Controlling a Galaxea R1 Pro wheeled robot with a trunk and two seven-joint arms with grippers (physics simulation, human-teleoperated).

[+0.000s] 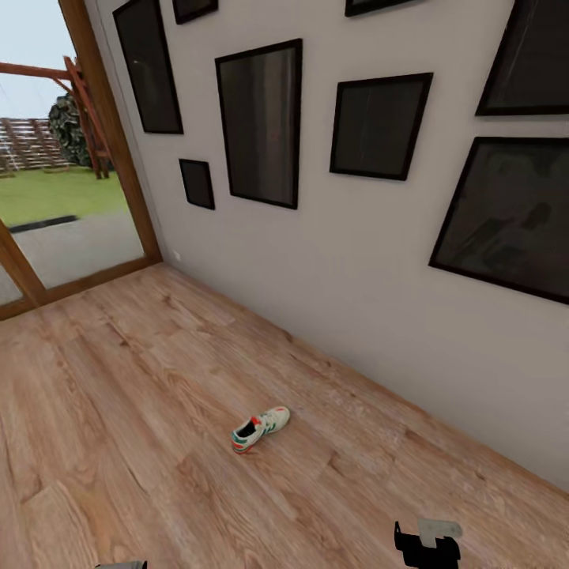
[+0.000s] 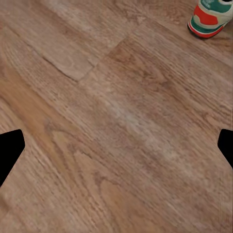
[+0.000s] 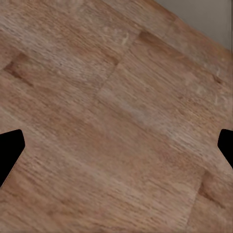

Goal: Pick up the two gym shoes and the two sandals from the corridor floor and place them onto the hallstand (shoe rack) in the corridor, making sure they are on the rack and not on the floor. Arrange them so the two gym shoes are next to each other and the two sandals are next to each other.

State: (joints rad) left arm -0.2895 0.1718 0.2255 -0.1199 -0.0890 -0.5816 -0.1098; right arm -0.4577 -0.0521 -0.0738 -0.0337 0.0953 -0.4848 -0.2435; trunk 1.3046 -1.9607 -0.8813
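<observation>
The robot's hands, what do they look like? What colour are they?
They are mostly black. In the head view the right gripper is a blocky black shape with a pale grey piece on top, and only a dark grey sliver of the left arm peeks in. In the wrist views the fingers are plain black, angular tips, with no markings or cables to see.

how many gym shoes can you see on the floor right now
1. A single gym shoe lies on the corridor floor a little way out from the wall; its heel also shows in the left wrist view. The other may be out of frame.
</observation>
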